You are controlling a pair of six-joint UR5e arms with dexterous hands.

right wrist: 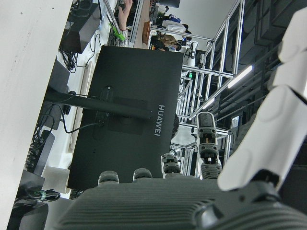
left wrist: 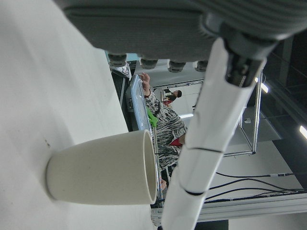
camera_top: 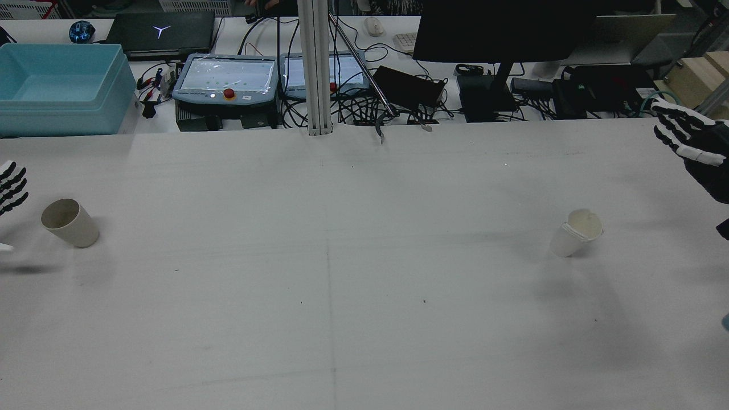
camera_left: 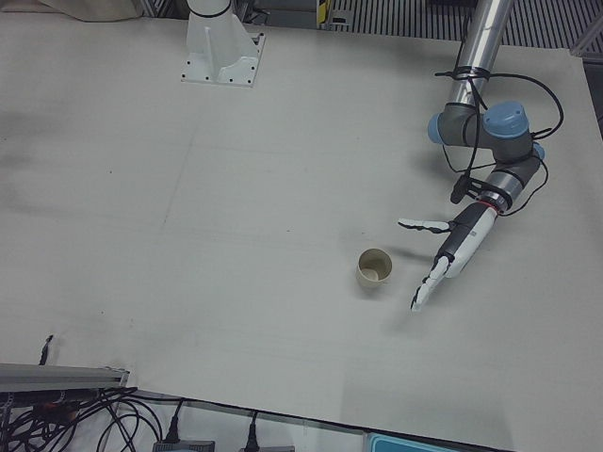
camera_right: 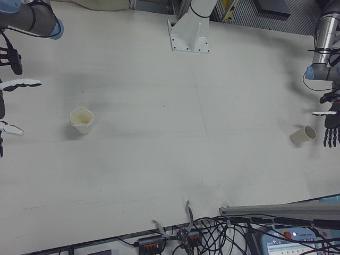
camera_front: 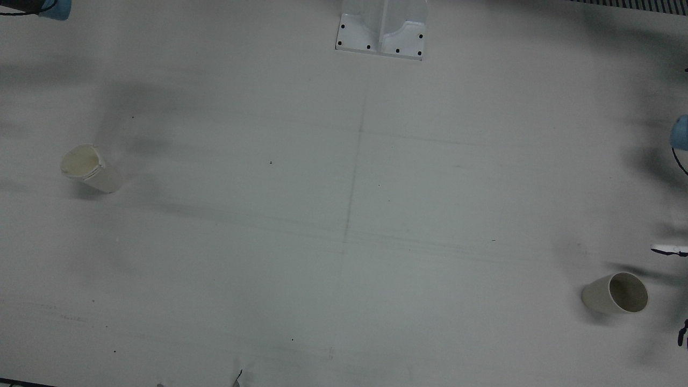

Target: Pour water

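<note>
A beige paper cup (camera_top: 69, 222) stands upright on the table's left side; it also shows in the front view (camera_front: 615, 293), the left-front view (camera_left: 374, 270) and the left hand view (left wrist: 103, 170). My left hand (camera_left: 452, 247) is open and empty, fingers spread, just beside this cup and apart from it; it also shows in the rear view (camera_top: 8, 188). A white paper cup (camera_top: 576, 232) with a crumpled rim stands upright on the right side, also in the front view (camera_front: 90, 167). My right hand (camera_top: 692, 139) is open and empty, raised well off to that cup's side.
The arm pedestal's base plate (camera_front: 381, 32) is bolted at the table's robot side. Beyond the far edge in the rear view are a blue bin (camera_top: 62, 85), teach pendants (camera_top: 228, 80), a post (camera_top: 316, 68), a monitor (camera_top: 501, 28) and cables.
</note>
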